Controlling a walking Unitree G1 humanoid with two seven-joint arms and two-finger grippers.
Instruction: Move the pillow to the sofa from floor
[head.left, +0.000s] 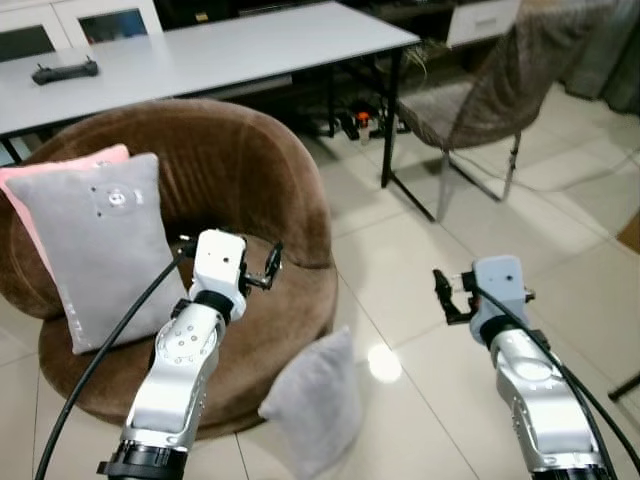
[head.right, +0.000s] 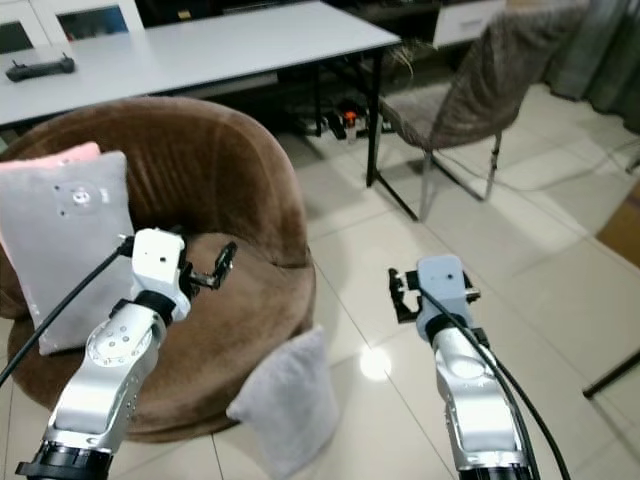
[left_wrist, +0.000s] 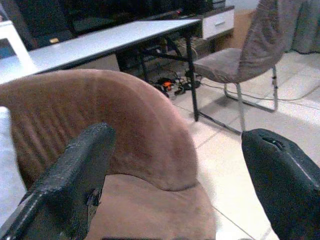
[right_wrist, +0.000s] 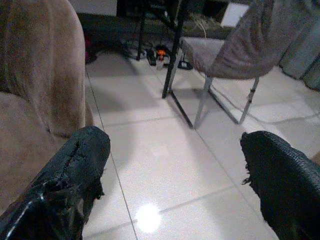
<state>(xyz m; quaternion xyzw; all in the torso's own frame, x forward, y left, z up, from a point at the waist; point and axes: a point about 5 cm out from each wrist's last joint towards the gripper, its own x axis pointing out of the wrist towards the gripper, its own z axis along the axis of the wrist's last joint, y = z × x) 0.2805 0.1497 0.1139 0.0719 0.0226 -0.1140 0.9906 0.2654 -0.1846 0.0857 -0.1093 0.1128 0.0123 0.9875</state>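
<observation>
A grey pillow (head.left: 315, 400) stands on the tiled floor, leaning against the front of the round brown sofa (head.left: 250, 160). On the sofa seat, at its left, another grey pillow (head.left: 100, 245) rests upright with a pink pillow (head.left: 60, 165) behind it. My left gripper (head.left: 270, 268) hovers open over the sofa seat, above and to the left of the floor pillow, holding nothing. Over bare tiles to the right of the floor pillow, my right gripper (head.left: 447, 295) is open and holds nothing. In the wrist views, the left gripper (left_wrist: 177, 142) faces the sofa back and the right gripper (right_wrist: 175, 145) faces floor.
A grey table (head.left: 220, 50) with black legs stands behind the sofa, a black controller (head.left: 65, 70) on it. A fabric chair (head.left: 490, 90) on metal legs stands at the back right. Cables and small items (head.left: 355, 125) lie under the table. Open tiles (head.left: 560, 260) spread to the right.
</observation>
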